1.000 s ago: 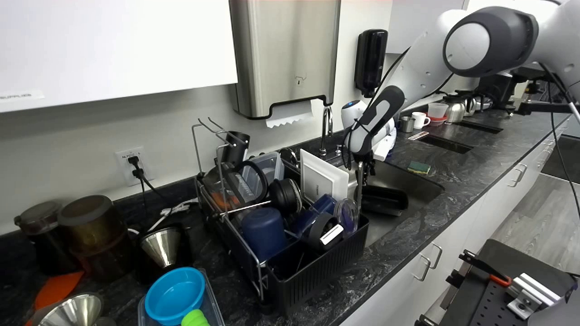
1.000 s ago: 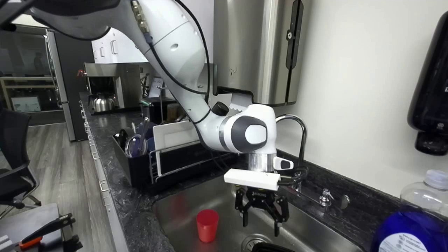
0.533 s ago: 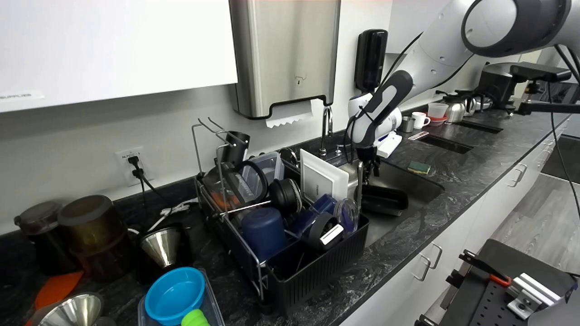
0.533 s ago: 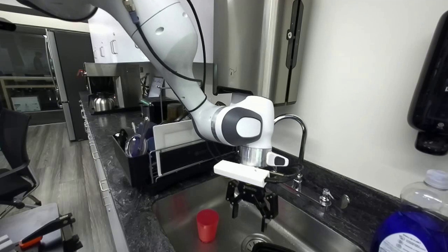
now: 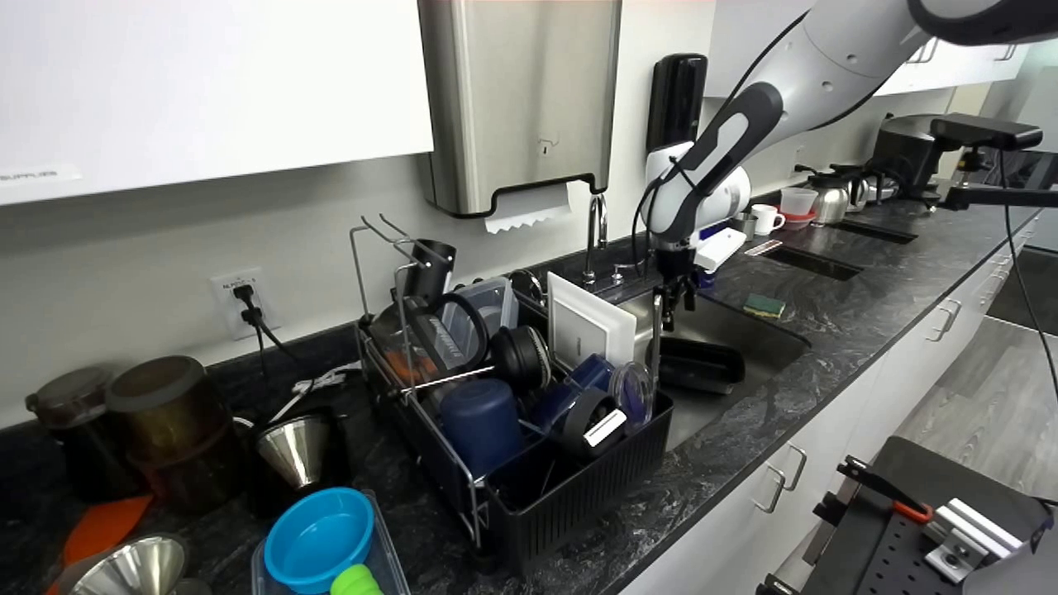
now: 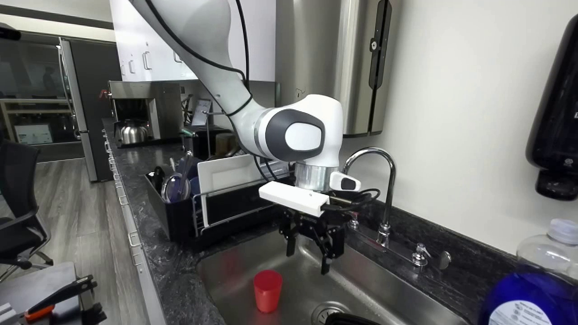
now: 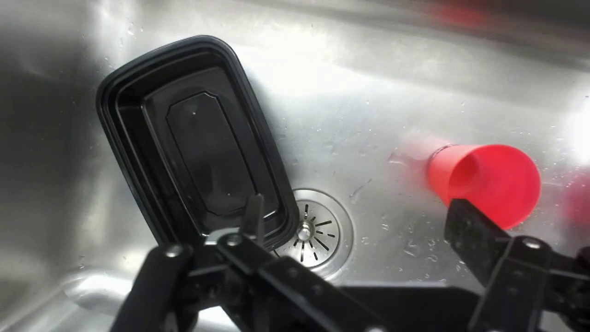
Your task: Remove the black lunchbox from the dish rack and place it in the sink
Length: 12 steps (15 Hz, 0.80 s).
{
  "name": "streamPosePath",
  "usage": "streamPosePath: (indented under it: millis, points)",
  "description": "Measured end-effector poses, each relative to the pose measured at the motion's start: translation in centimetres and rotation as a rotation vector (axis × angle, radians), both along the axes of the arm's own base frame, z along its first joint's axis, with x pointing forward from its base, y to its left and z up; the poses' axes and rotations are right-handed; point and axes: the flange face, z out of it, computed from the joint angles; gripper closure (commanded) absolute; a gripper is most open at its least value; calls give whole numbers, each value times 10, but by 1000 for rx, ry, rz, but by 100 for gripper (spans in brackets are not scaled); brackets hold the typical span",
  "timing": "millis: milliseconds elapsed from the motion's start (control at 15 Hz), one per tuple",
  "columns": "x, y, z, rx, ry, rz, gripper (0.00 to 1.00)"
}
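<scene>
The black lunchbox [image 7: 198,143] lies in the steel sink [image 7: 359,110], open side up, beside and partly over the drain. It also shows in both exterior views [image 5: 698,364] [image 6: 347,319], only its edge in the latter. My gripper [image 7: 355,207] is open and empty, its fingers wide apart. It hangs above the sink [image 6: 308,262], apart from the lunchbox. In the wrist view the left finger overlaps the lunchbox's near end and the right finger overlaps a red cup. The black dish rack [image 5: 579,496] stands on the counter beside the sink.
The red cup [image 6: 267,291] stands in the sink. The faucet [image 6: 390,189] rises behind it. A white tray [image 6: 226,176] and several dishes fill the rack. A blue soap bottle [image 6: 533,289] and a sponge [image 5: 764,306] are near the sink.
The arm has risen, lifting the open gripper higher above the sink and a little toward the rack side in an exterior view. The lunchbox and cup have not moved.
</scene>
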Motion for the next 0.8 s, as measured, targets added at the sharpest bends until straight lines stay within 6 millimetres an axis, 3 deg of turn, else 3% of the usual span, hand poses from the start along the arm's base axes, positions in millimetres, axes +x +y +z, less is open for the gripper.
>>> streamPosePath:
  millis: [800]
  points:
    - [-30,9,72,15,-81,-23,0]
